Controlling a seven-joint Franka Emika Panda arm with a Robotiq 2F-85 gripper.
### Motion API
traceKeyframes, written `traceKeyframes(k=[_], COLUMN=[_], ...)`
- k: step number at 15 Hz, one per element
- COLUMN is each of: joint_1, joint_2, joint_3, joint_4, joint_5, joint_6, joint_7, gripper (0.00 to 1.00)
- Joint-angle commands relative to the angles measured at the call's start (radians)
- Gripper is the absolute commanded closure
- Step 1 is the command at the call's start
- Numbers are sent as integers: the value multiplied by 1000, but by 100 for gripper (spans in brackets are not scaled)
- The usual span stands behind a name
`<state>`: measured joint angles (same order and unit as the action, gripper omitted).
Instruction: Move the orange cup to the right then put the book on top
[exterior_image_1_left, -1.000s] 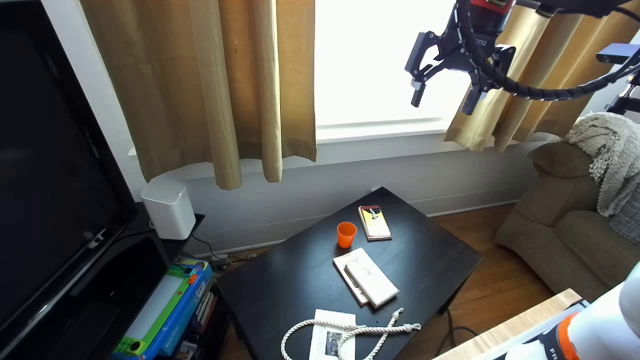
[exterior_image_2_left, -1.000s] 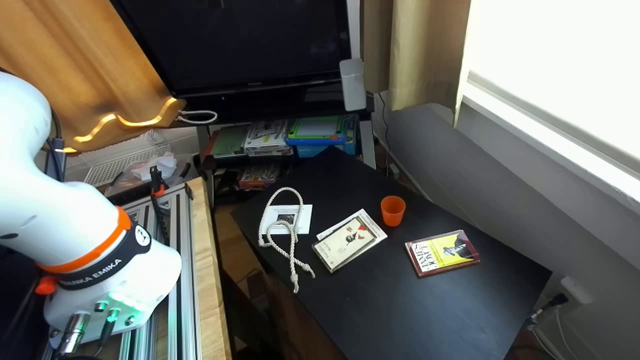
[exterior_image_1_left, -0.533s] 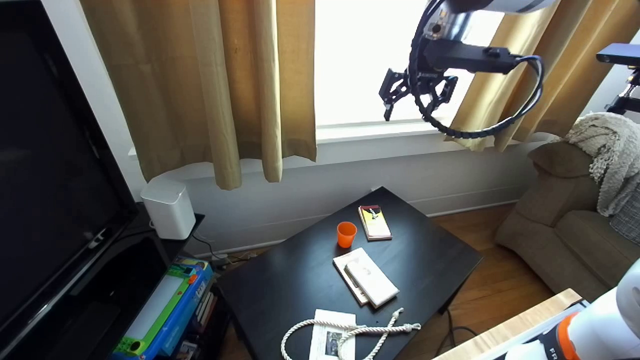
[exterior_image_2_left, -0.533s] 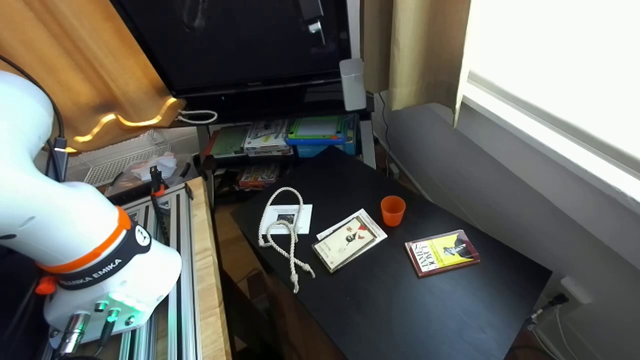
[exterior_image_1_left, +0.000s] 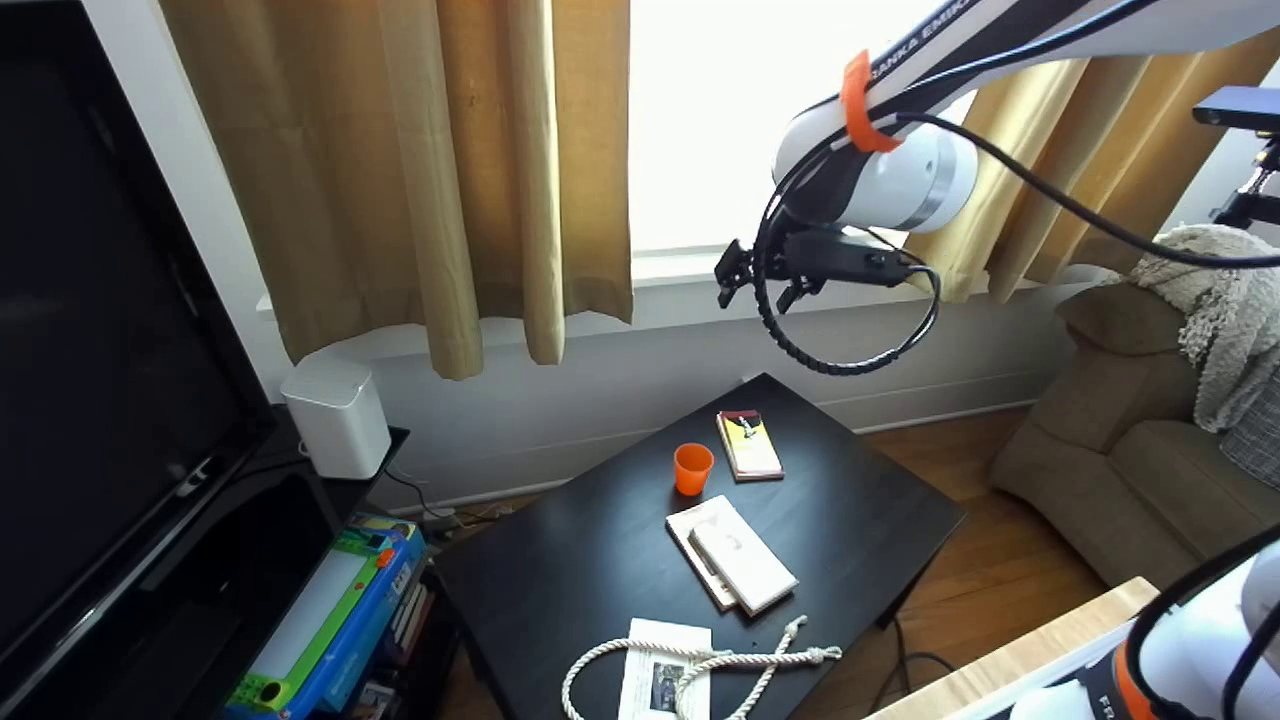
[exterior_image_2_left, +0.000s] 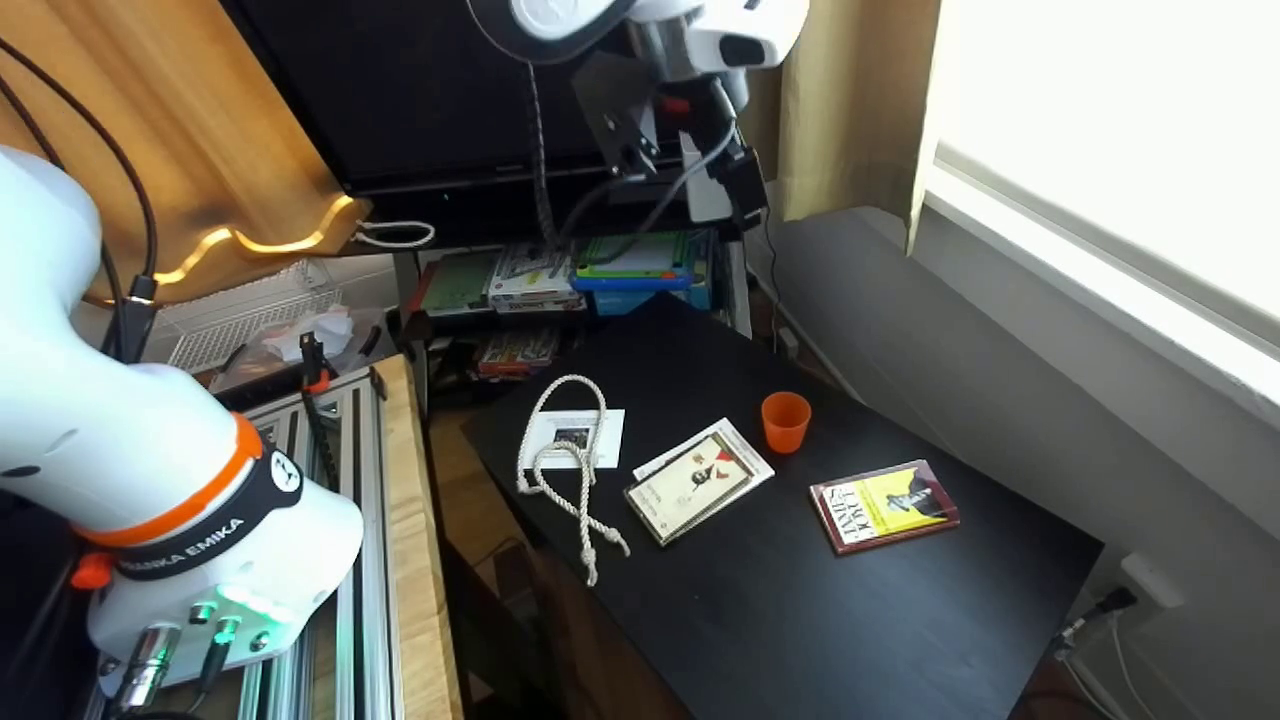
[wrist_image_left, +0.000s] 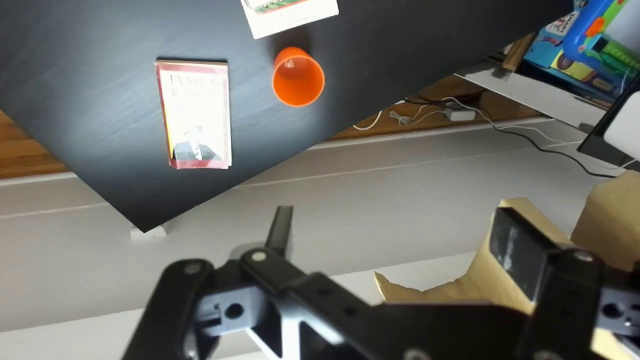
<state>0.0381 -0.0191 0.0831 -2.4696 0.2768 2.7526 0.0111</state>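
The orange cup (exterior_image_1_left: 692, 469) stands upright on the black table, between two sets of books. It also shows in an exterior view (exterior_image_2_left: 786, 422) and in the wrist view (wrist_image_left: 298, 77), where its open top faces the camera. The book (exterior_image_1_left: 750, 447) lies flat near the table's far corner, with a white and yellow cover, a dark figure and dark red edges. It is beside the cup, apart from it, also in an exterior view (exterior_image_2_left: 885, 507) and the wrist view (wrist_image_left: 196, 114). My gripper (wrist_image_left: 397, 235) is open and empty, high above the table near the window (exterior_image_1_left: 753, 300).
Two stacked pale books (exterior_image_1_left: 745, 555) lie next to the cup, also in an exterior view (exterior_image_2_left: 695, 485). A rope (exterior_image_2_left: 585, 500) lies over a white booklet (exterior_image_2_left: 610, 440). A TV stand with boxes (exterior_image_1_left: 350, 590), a wall and curtains (exterior_image_1_left: 500, 180) border the table.
The arm has swung toward the window and lowered, moving left and down in an exterior view. It now shows in both exterior views. The cup and books have not moved.
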Motion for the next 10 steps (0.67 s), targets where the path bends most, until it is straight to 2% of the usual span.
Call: traceKeyframes(k=[1, 2, 3, 5, 10], joint_1=[16, -35, -8, -20, -24], joint_2=[167, 186, 139, 187, 196], joint_3=[25, 92, 39, 79, 86], joint_4=[63, 93, 38, 75, 95], joint_5=[249, 326, 207, 279, 290], joint_6=[62, 12, 56, 50, 44], joint_7=[-213, -264, -173, -224, -227], gripper=[0, 0, 0, 0, 0])
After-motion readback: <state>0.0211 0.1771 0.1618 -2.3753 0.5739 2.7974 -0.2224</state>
